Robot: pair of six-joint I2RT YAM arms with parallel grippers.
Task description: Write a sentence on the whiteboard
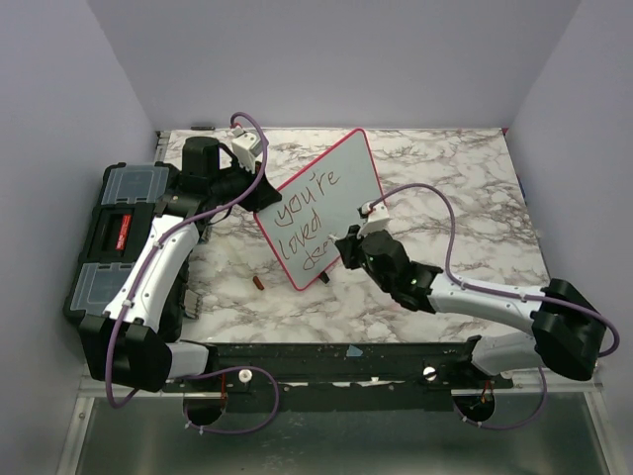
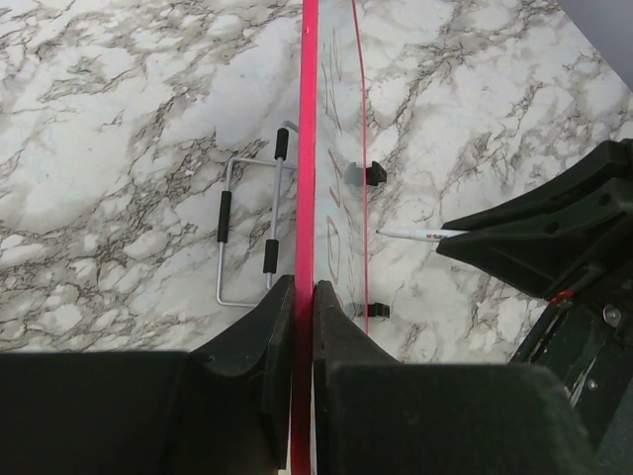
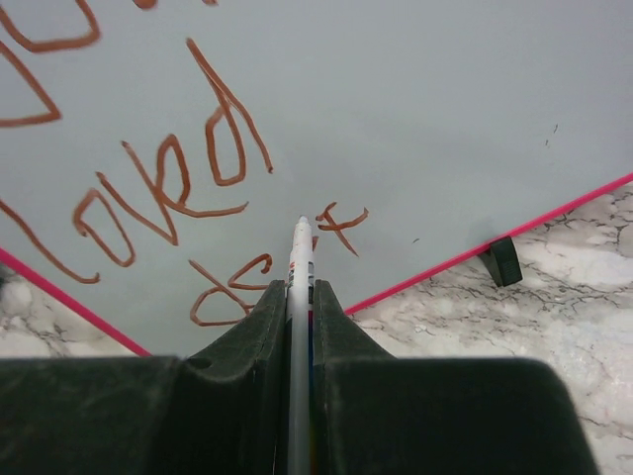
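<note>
The red-framed rectangular whiteboard (image 1: pixel 326 193) stood on the marble desk (image 1: pixel 465 178), between the left tool (image 2: pixel 305 289) and the right tool (image 3: pixel 300 287). A black plastic toolbox (image 1: pixel 114 242) lay left of it.

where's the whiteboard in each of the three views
Top external: the whiteboard stands at centre, written face toward the right arm.
Left wrist: edge-on, its red-pink frame running up the middle from the left gripper.
Right wrist: its written face fills the upper picture.
Shared landmark: the right gripper holding the marker at the board.
</note>
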